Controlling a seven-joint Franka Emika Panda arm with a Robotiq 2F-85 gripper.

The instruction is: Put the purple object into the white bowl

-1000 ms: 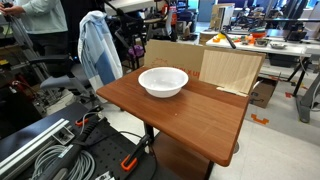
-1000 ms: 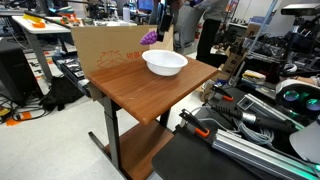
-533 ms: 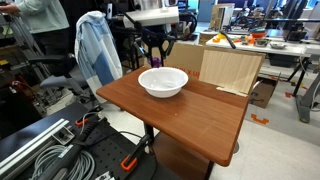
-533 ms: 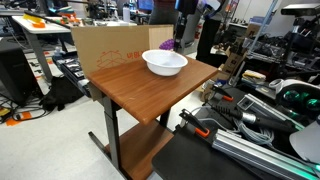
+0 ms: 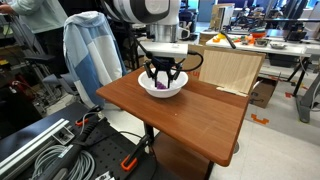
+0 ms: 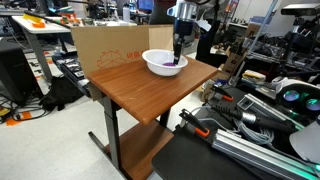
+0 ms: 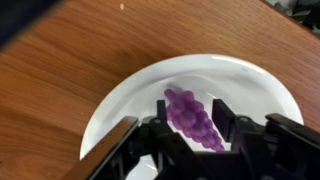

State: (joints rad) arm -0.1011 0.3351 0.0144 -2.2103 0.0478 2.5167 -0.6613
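Gripper (image 7: 190,125) fingers part-open, flanking knobbly purple lump (image 7: 195,115), hold unclear | lump low inside glossy white round bowl (image 7: 120,105) | risk: lump may cling to fingers on lifting, leaving bowl

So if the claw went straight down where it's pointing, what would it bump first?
Most likely the purple object, which sits inside the white bowl between the fingers of the claw. How much gap is left, if any, I can't tell; the bowl's bottom comes after.

No text, brand or number can be read in any view. The cardboard box (image 6: 105,52) at the far left bears faint reddish print, too small to make out.
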